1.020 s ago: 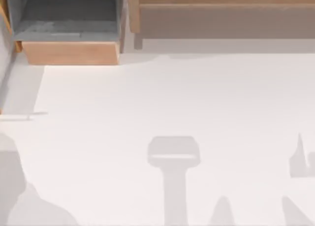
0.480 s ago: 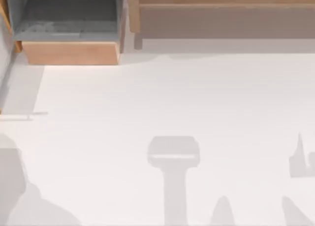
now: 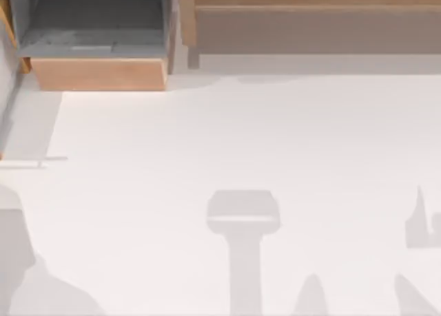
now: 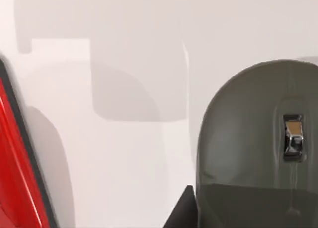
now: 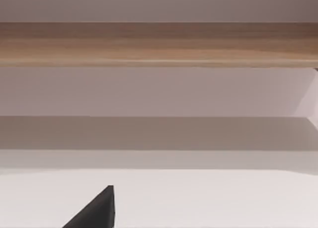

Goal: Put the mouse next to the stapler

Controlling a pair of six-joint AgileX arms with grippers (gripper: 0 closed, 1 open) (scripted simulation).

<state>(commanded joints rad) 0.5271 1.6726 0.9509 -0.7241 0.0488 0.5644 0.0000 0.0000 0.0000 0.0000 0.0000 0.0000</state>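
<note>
At the top view's left an open drawer (image 3: 100, 74) sits behind the tabletop (image 3: 241, 137). The left claw (image 4: 185, 208) hangs low over the tabletop, right beside the grey mouse (image 4: 253, 138), likely so as to take it; whether it is released or clenched cannot be told. The mouse lies flat, wheel up, with bare tabletop between it and the red stapler (image 4: 17, 173), so that gap looks like what is left to close. The right claw (image 5: 97, 210) is idle, facing a wooden shelf (image 5: 159, 44); its state cannot be told either.
</note>
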